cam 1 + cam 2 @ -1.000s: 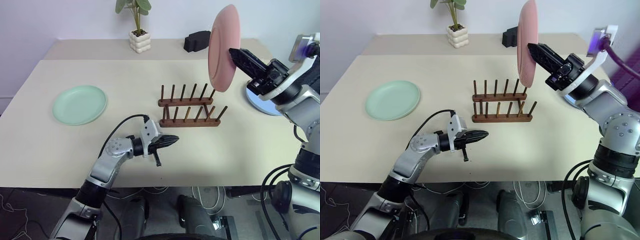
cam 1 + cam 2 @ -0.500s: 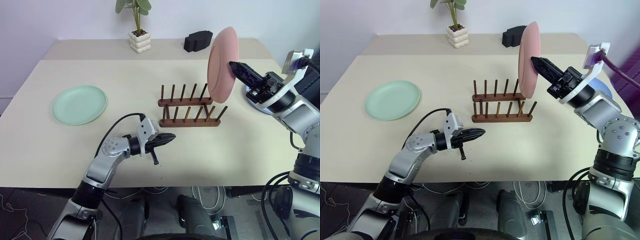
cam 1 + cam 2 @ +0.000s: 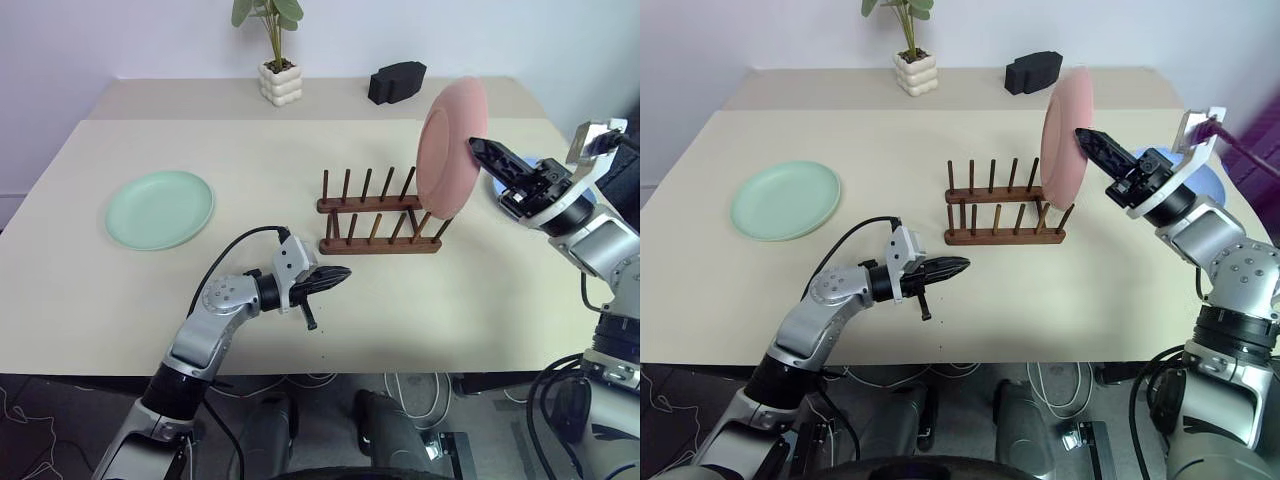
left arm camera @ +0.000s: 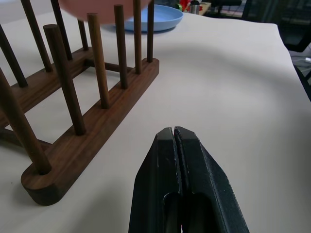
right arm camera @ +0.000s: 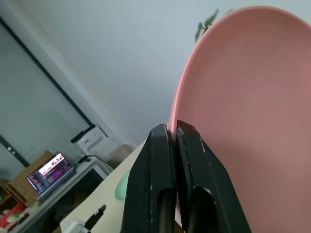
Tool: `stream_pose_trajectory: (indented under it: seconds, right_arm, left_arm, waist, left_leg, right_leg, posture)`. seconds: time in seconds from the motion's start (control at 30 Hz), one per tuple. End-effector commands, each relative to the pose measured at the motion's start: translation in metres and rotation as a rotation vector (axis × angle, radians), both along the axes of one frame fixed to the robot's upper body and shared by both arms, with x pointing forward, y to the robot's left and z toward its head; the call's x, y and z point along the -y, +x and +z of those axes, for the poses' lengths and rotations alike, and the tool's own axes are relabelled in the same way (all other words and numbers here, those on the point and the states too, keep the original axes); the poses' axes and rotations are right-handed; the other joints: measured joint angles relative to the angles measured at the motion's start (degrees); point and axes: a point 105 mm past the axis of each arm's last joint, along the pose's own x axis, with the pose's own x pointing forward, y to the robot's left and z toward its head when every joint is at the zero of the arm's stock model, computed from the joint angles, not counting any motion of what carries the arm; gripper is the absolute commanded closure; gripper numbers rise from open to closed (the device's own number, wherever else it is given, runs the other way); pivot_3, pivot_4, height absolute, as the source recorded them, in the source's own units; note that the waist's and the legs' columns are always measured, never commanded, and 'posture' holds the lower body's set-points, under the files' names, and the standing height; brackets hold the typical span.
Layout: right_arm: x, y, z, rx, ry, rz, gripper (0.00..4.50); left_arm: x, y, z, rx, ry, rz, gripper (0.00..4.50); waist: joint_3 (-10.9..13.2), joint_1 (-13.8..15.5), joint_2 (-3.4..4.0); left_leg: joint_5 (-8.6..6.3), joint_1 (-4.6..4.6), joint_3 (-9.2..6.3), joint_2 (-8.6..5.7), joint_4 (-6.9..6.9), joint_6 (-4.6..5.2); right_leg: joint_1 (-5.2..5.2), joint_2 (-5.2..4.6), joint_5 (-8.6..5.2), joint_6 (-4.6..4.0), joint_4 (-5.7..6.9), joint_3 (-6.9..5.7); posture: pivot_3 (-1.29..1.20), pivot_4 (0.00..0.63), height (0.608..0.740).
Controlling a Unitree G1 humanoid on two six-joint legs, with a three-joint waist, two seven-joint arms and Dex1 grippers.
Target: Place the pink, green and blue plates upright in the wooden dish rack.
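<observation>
Plate over rack
My right gripper (image 3: 478, 146) pinches the pink plate (image 3: 449, 150) upright above the rack (image 3: 378, 217), centre right; my left gripper (image 3: 343, 273) sits closed, empty, just above the table (image 3: 250, 140).

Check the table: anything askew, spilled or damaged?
Nothing stands out. The wooden dish rack sits flat with its pegs intact and holds no plates yet. The green plate lies flat on the table. The right gripper holds the pink plate on edge at the rack's right end. No spills.
</observation>
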Motion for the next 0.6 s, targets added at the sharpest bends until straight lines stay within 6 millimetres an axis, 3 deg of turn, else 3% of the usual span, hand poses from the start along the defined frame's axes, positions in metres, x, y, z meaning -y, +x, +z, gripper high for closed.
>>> stream_pose_trajectory:
  seconds: [0.03, 0.17, 0.2, 0.3, 0.47, 0.6]
  right_arm:
    - [0.009, -0.004, 0.01, 0.043, 0.008, -0.012, 4.48]
    - [0.011, -0.001, 0.003, 0.024, 0.012, -0.021, 4.48]
    - [0.012, -0.001, 0.001, 0.019, 0.01, -0.026, 4.19]
    - [0.014, 0.002, -0.001, 0.014, 0.008, -0.042, 3.15]
    - [0.027, 0.012, 0.001, 0.029, -0.029, -0.154, 0.72]
    - [0.044, 0.015, 0.013, 0.085, -0.059, -0.256, 0.72]
  left_arm:
    - [0.001, -0.003, 0.008, 0.025, -0.022, -0.011, 4.5]
    - [0.001, -0.003, 0.008, 0.025, -0.022, -0.007, 4.5]
    - [0.001, -0.003, 0.008, 0.025, -0.022, -0.007, 4.5]
    - [0.001, -0.003, 0.008, 0.025, -0.022, -0.005, 4.5]
    - [0.001, -0.003, 0.008, 0.025, -0.022, -0.005, 4.5]
    - [0.0, -0.003, 0.009, 0.026, -0.022, -0.005, 4.5]
  waist:
    - [0.0, 0.0, 0.0]
    - [0.0, 0.0, 0.0]
    - [0.0, 0.0, 0.0]
    - [0.0, 0.0, 0.0]
    - [0.0, 0.0, 0.0]
    - [0.0, 0.0, 0.01]
  left_leg:
    - [0.0, 0.0, 0.0, 0.0, 0.0, 0.0]
    - [0.0, 0.0, 0.0, -0.01, 0.0, 0.0]
    - [0.0, 0.0, 0.0, 0.0, 0.0, 0.0]
    - [0.0, 0.0, 0.0, -0.01, 0.0, 0.0]
    - [0.0, 0.0, 0.01, -0.02, 0.0, 0.0]
    - [0.0, 0.0, 0.02, -0.03, 0.0, 0.0]
  right_leg:
    - [0.0, 0.0, 0.0, 0.0, 0.0, 0.0]
    - [0.0, 0.01, 0.0, 0.0, 0.0, 0.0]
    - [0.0, 0.01, 0.0, 0.0, 0.0, 0.0]
    - [0.0, 0.01, 0.0, 0.0, 0.0, 0.0]
    - [0.0, 0.01, 0.0, 0.0, 0.0, 0.0]
    - [0.0, 0.01, 0.0, 0.01, -0.01, 0.0]
  posture:
    - [0.0, 0.15, 0.736]
    - [0.0, 0.15, 0.736]
    - [0.0, 0.15, 0.736]
    - [0.0, 0.15, 0.736]
    - [0.0, 0.15, 0.736]
    - [0.0, 0.15, 0.736]
